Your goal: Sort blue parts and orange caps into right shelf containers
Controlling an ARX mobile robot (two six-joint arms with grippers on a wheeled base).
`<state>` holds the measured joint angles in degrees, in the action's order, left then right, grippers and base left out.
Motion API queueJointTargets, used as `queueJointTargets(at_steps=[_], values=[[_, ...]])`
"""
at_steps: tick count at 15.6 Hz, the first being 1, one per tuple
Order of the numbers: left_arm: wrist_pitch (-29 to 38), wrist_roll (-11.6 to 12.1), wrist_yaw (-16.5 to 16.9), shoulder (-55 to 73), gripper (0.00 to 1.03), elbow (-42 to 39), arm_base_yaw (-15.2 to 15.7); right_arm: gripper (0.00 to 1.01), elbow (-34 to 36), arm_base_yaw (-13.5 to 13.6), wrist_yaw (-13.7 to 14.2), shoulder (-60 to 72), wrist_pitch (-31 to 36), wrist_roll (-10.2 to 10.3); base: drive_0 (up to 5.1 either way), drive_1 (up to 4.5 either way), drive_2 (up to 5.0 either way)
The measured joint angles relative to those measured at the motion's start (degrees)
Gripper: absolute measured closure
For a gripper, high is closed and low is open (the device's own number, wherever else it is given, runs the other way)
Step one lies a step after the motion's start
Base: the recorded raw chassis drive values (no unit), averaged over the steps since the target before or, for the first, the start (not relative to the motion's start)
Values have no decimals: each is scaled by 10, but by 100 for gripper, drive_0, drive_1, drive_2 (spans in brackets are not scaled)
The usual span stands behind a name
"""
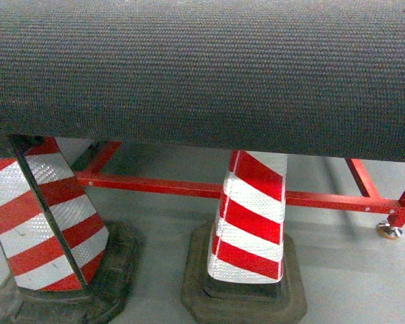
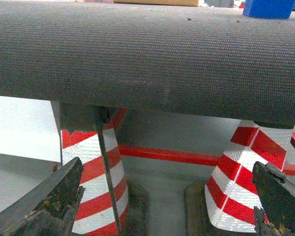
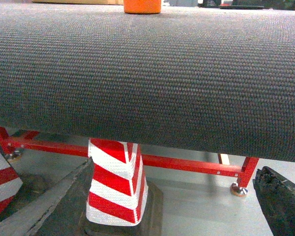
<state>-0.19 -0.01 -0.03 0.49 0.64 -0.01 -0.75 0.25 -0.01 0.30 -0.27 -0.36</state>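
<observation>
Item 1, conveyor belt [image 1: 202,74]: dark woven surface, filling the upper part of all 3 views, its rounded end facing the robot. Red frame [image 1: 189,187] beneath, with a levelling foot [image 1: 389,231] at the right.

Item 2, striped posts: 2 red-and-white reflective posts on black rubber bases, 1 at left [image 1: 40,216], 1 near centre [image 1: 253,216], both standing on the grey floor under the belt end.

Item 3, blue part [image 2: 269,8]: on the belt top, short of the far edge, seen only in the left wrist view. Partly cropped.

Item 4, orange cap [image 3: 142,6]: on the belt top, short of the far edge, seen only in the right wrist view. Partly cropped.

Item 5, right shelf containers: not in any view.

Item 6, left pincer [image 2: 167,201]: jaws spread wide, nothing between them, held above belt level, well short of the blue part.

Item 7, right pincer [image 3: 172,201]: jaws spread wide, empty, likewise above belt level and well apart from the orange cap.

Risk notes, judged:
- Both pincers sat above the belt top; a straight forward reach would likely pass over it.
- Head view showed no belt top, so neither piece could be aimed at from it.
- If the belt runs, pieces could travel and drop off the end before any grasp.
</observation>
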Motion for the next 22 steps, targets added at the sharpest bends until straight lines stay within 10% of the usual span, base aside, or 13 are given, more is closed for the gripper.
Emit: queueJointTargets(at_steps=[22], values=[[0, 1, 0, 0, 5, 0, 0, 3, 0, -3, 0, 0, 0, 4, -24, -24, -24]])
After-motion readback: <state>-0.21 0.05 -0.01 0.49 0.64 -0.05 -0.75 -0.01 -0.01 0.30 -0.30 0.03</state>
